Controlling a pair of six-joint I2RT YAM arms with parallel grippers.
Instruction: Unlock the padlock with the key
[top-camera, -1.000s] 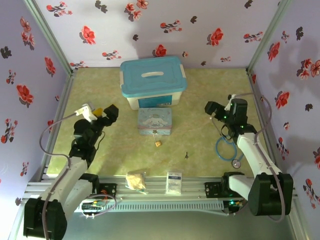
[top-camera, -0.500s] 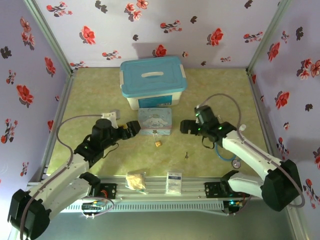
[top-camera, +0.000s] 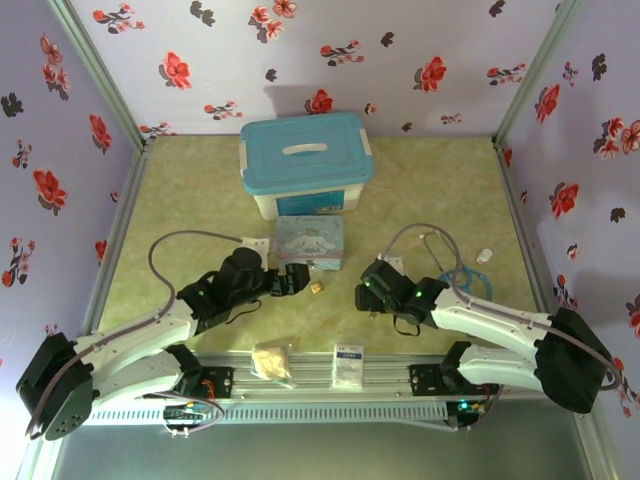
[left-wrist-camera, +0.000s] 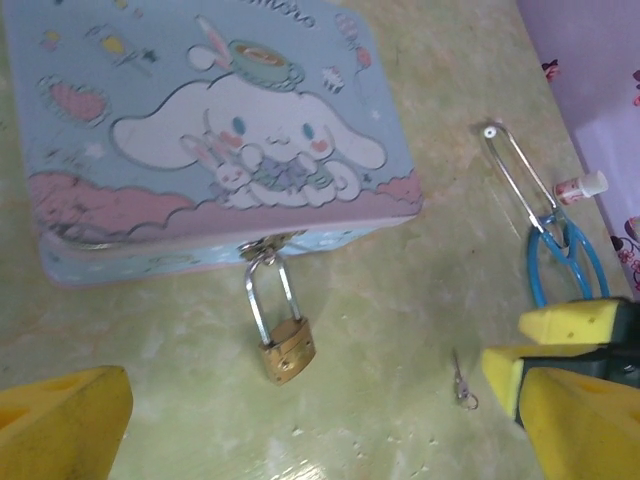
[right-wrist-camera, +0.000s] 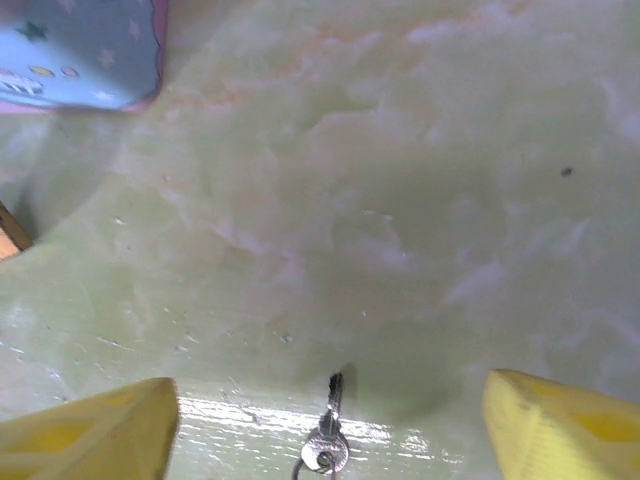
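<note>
The small brass padlock lies on the green table, its silver shackle hooked through the clasp of the pastel cartoon tin. From above, the padlock sits just in front of the tin. My left gripper hovers just left of the padlock, open and holding nothing. The thin grey key lies flat on the table midway between my right gripper's yellow fingers, which stand open around it without touching. The key lies to the right of the padlock.
A white box with a blue lid stands behind the tin. A beige packet and a white card lie at the near edge. A blue stethoscope and a small bottle lie to the right.
Both arms have swung in from the sides and come down to the middle. The left gripper now sits beside the padlock, the right one over the key, its fingers a little closer together.
</note>
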